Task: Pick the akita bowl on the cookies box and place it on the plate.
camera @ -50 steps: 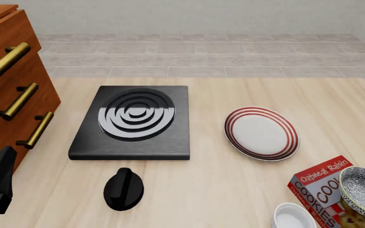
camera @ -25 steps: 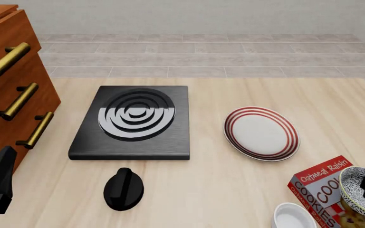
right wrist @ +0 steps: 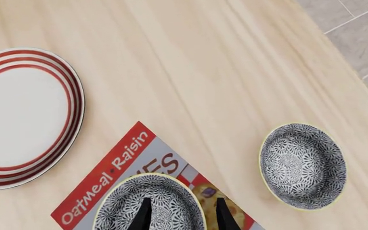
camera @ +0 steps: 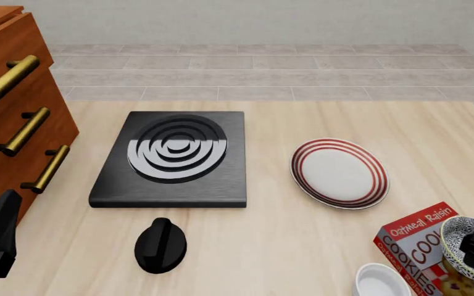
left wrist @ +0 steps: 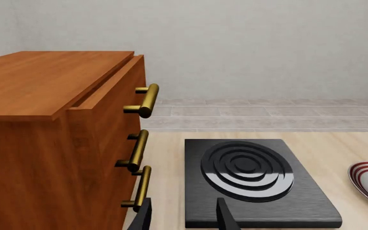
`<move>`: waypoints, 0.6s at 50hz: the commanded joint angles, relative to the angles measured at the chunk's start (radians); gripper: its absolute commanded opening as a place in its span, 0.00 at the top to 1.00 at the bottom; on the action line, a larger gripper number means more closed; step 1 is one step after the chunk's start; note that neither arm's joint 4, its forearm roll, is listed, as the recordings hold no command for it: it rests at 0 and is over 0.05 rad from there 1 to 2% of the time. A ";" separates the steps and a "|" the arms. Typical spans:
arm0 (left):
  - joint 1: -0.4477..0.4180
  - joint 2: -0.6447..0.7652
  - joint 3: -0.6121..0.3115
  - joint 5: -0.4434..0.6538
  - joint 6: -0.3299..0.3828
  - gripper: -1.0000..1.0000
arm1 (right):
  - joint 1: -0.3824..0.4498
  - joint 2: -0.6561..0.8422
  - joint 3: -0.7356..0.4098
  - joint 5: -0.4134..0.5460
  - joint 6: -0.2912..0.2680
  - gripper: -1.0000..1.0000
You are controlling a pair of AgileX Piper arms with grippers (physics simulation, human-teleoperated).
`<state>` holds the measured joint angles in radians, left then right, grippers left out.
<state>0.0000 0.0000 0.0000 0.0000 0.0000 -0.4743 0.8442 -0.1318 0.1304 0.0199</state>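
The job is at the picking-up step: the right gripper (right wrist: 178, 211) hangs right over the akita bowl (right wrist: 151, 203), with its two dark fingers pointing down, one over the inside of the bowl's rim and one outside it, and a gap between them, so the jaws are spread and hold nothing. The bowl sits on top of the cookies box (camera: 418, 250), at the near right corner of the table (camera: 286, 246). The bowl is small and round, full of tiny black-and-white speckles, with a pale rim. The box is red with white letters that say "Oatmeal Raisin". I think the next move needs the fingers to go down over one side of the rim, then squeeze it, one finger inside and one outside. After that the bowl must be lifted and carried to the plate (camera: 339, 172), which is white with red rings and lies on the table a bit farther away, near the box. A second speckled bowl (right wrist: 303, 166) sits on the bare table close by, so it must not be mixed up. The left gripper (left wrist: 182, 218) waits far off near the wooden drawers (left wrist: 56, 139), jaws spread and empty.
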 commanded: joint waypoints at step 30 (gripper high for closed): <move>0.000 0.000 0.000 0.000 0.000 0.00 | 0.130 -0.250 -0.118 0.225 0.056 1.00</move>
<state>0.0000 0.0000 0.0000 0.0000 0.0000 -0.3966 0.6786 -0.1876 0.2728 0.0400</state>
